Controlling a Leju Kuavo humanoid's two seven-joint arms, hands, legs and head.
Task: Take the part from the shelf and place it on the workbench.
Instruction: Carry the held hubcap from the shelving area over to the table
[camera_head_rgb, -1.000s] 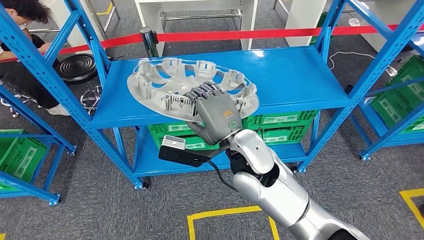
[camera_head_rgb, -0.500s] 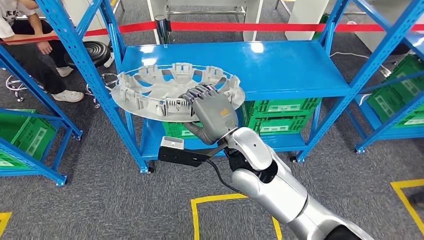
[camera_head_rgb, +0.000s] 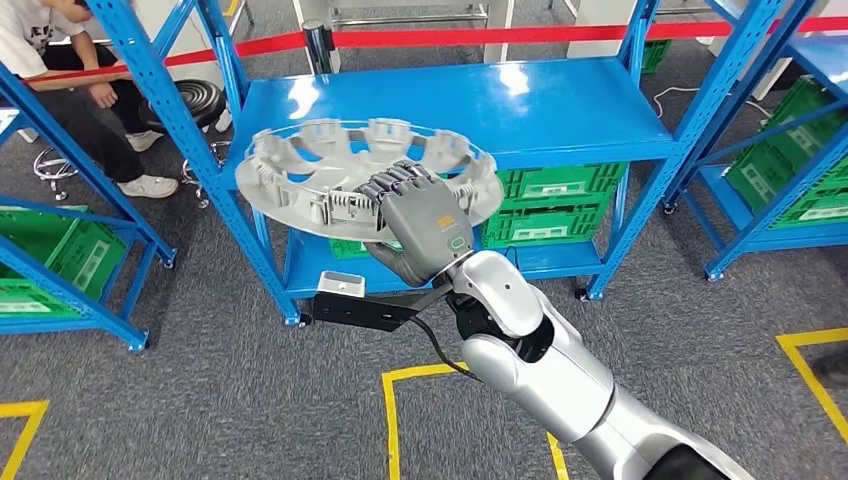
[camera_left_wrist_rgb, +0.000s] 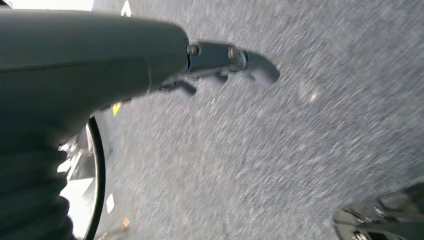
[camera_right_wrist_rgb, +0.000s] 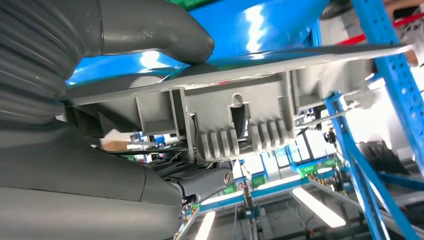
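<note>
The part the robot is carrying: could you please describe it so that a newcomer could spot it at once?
Start at the blue shelf in the middle of the head view. In front of its left half, the right hand grips a large round grey plastic disc by its near rim. Its ring of ribbed clips and cutouts sets it apart from the green crates below.

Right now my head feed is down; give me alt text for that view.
The right hand grips the rim of a round grey part, held clear in front of the blue shelf. Green crates sit on the lower shelf level, and a person sits at upper left.
</note>
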